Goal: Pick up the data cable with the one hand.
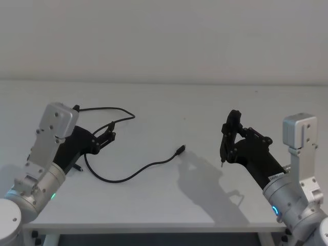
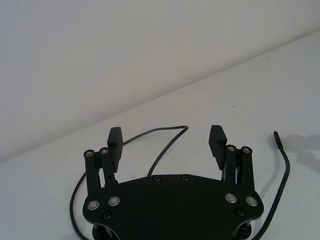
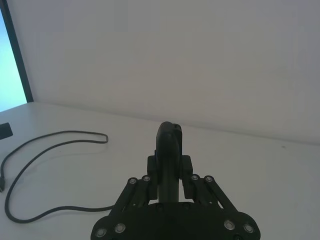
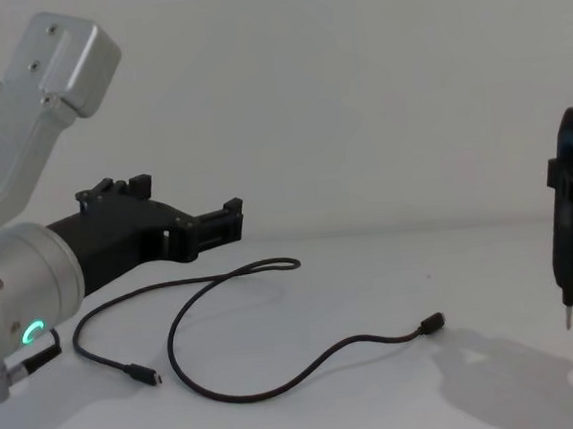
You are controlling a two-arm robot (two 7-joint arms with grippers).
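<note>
The left gripper [image 2: 166, 135] reaches forward, low on the near left, its fingers [image 2: 115, 141] spread wide apart (a green ring glows on its silver wrist [image 4: 17, 288]). The right gripper [image 3: 169, 167] hangs raised on the right, clamped around a slim black tool [image 3: 169, 137].

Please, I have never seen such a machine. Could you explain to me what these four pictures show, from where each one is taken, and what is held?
This is a robot with two arms. One camera looks down from its head, one looks forward from its chest, and one sits on each wrist. On the white table lies the data cable, a thin black cord in loose curves with a small plug at each end. The left end effector, a black two-fingered part, hovers open over the cable's left part and holds nothing. The right end effector is far to the right, away from the cable, shut on a slim black pen-like tool whose metal tip points down above the table.
</note>
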